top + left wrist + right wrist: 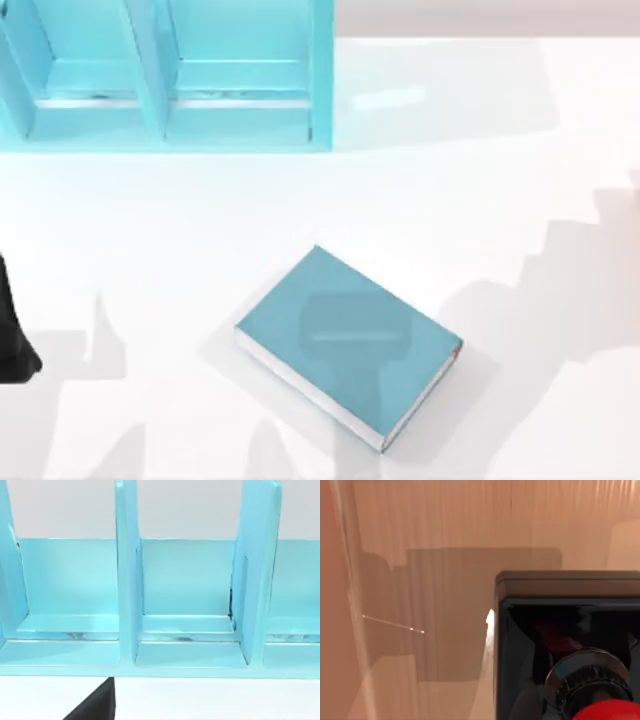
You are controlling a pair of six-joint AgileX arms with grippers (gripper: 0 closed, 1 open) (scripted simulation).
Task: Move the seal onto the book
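Teal book (345, 340) lies flat mid-desk (500, 200) with nothing on it, while the seal (600, 680) looms just before the right wrist camera, finger state impossible to tell; judged risk: a loose hold spills it short of the cover.

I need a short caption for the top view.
Teal book lies aslant on white table; teal shelf behind.
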